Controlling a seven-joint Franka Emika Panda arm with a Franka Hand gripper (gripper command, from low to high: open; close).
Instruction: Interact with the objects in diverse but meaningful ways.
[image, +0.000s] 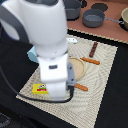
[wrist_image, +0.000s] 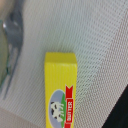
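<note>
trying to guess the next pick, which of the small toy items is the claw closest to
The yellow packet with red print: it fills the wrist view, right under the camera. The brown stick and the white piece lie farther up the mat.

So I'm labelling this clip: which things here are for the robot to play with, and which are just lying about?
For the job:
yellow packet
blue block
brown stick
white piece

Just lying about:
plate
orange-handled cutlery
grey pots
mat
</note>
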